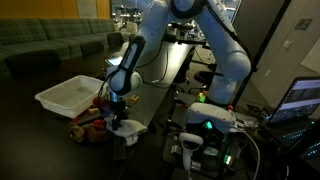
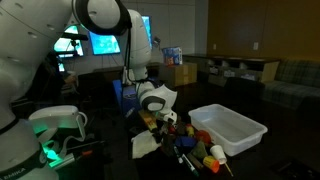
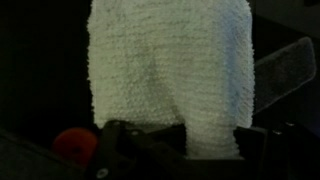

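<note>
One white towel [image 3: 170, 70] tight in the claw [image 3: 205, 142]; monitor [image 2: 105, 44] text illegible.

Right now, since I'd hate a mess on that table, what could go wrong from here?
1. The white cloth hangs loose from the gripper, so it may slip free.
2. Its dangling end sits close to the toy pile beside the white bin and could snag and scatter toys.
</note>
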